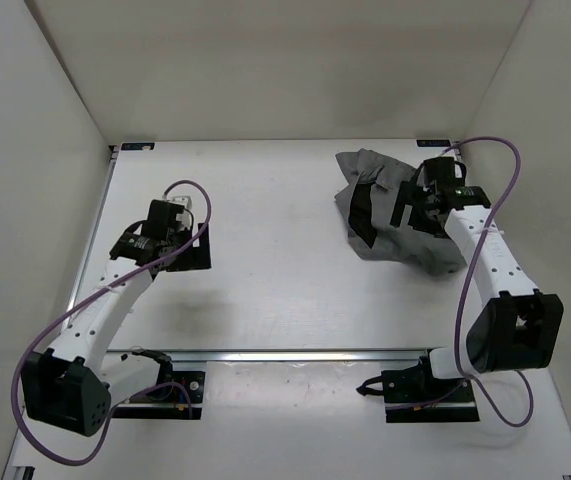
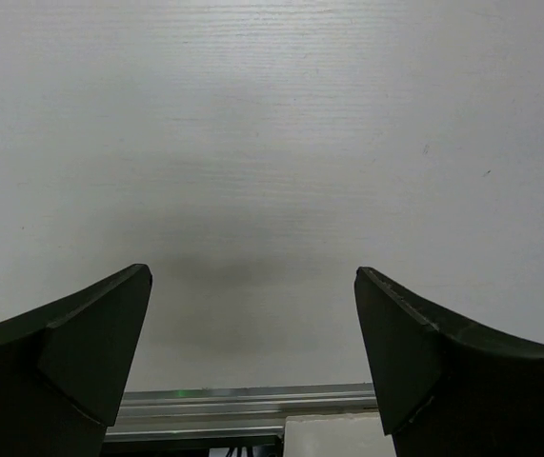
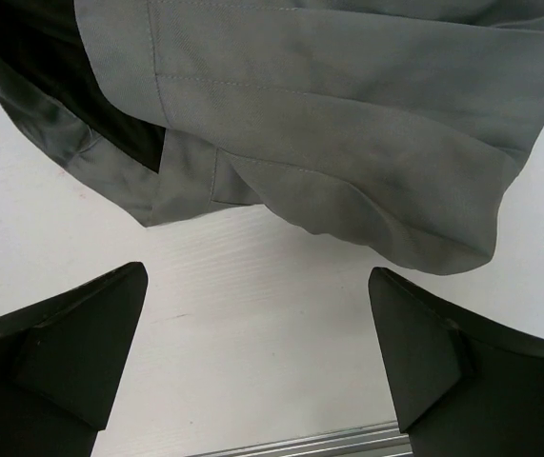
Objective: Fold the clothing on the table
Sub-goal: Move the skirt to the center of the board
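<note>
The folding is judged to be at its very start, with nothing done as far as can be seen. The clothing (image 1: pixel 395 215) is found in a crumpled heap on the far right part of the table (image 1: pixel 265 300), near the back right corner, with darker inner parts turned up among the grey folds. No flat layer, straight edge or clean crease is seen in it. The right gripper (image 3: pixel 257 273) is held over the right side of the heap with its jaws spread wide. In the right wrist view bare table is seen between the jaws, and a rumpled hem of the garment lies just beyond them, so nothing is gripped. The left gripper (image 2: pixel 252 273) is likewise spread wide and holds nothing. It is poised over bare table on the left side, well apart from the garment, with the metal rail (image 2: pixel 243 398) seen at the bottom of the left wrist view. By this reckoning all the work is left: the garment must be taken hold of, drawn out flat, and only then folded over on itself.
</note>
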Tool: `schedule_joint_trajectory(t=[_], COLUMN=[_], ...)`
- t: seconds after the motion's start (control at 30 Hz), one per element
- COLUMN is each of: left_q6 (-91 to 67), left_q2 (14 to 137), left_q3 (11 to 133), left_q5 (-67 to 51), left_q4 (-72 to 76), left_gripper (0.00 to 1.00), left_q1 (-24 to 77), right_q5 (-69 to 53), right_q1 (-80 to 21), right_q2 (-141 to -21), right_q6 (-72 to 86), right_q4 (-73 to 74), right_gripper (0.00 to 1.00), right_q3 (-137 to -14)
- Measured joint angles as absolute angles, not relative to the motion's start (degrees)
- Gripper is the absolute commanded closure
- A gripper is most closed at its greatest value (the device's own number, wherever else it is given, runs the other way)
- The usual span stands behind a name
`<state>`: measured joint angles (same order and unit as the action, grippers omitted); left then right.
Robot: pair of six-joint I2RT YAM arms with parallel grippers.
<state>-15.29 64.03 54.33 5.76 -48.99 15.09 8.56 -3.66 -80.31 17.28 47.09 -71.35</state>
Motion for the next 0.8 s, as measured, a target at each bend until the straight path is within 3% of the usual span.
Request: schedule_joint_trajectory(t=[0.37, 0.8], left_q6=[-16.8, -18.1], left_q2=[62.4, 60.1], left_q3=[53.8, 51.9], left_q5=[3.3, -0.2], left_q4=[-45.8, -46.3], left_gripper=[0.02, 0.01], left_q1=[17.0, 18.2], right_q5=[9.2, 9.2], right_q1=[-4.3, -4.8], right_q2=[-90.4, -110.5], right_q6=[11.9, 5.9], right_q4=[40.4, 31.1], right_gripper=[0.01, 0.01], right_q3=[-75.8, -87.8])
